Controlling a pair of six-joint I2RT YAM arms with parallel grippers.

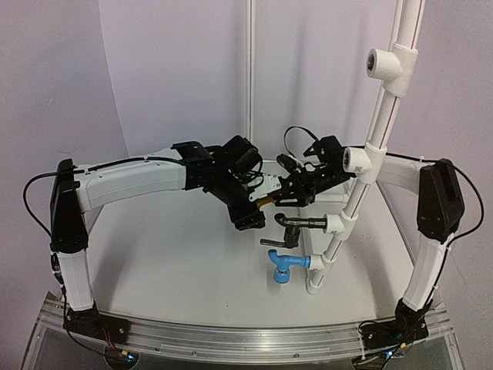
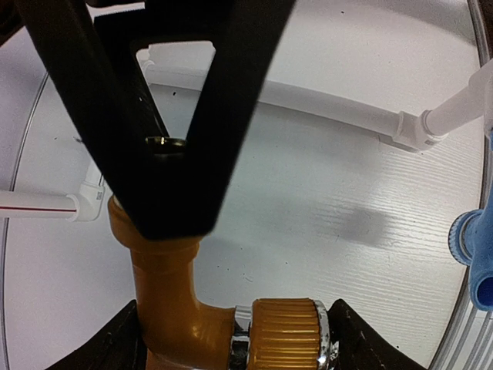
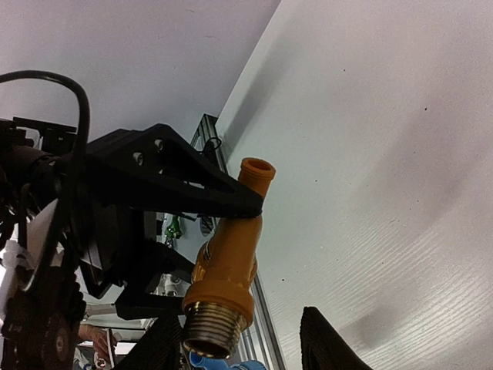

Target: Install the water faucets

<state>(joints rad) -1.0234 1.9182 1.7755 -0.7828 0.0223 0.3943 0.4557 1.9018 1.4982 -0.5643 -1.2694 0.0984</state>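
left fingers [image 2: 112, 351] clamp the brass-gold faucet [image 2: 166, 297] across its elbow and ribbed cap, up off the bench [image 1: 177, 270]. only their tips show, at the btm corners of the left wrist view. the faucet's stem runs up from those fingers and goes behind a big black triangular finger of the other arm, so that end is hidden. a small brass glint shows through that finger's cut-out, can't tell what it is.

right fingers [image 3: 320, 343] sit part-way apart astride the faucet's threaded metal end. one looks up against the thread, and there's a clear gap btw the thread and the other, so no grip. both are cropped by the btm edge of the right wrist view, so contact on the close side is hard to judge. the faucet's open orange mouth points away from the right fingers, w/ a left finger pressed at its neck.

from overhead the two sets of fingers meet nose to nose, and only a gold sliver of the faucet shows btw them. black faucet [image 1: 291, 222] sits just beside the right fingers, toward the arm bases, its stem in a fitting on the white pipe [image 1: 368, 131]. blue faucet [image 1: 285, 266] is further that way, on a fitting near the pipe's foot. how tight either sits can't be seen.
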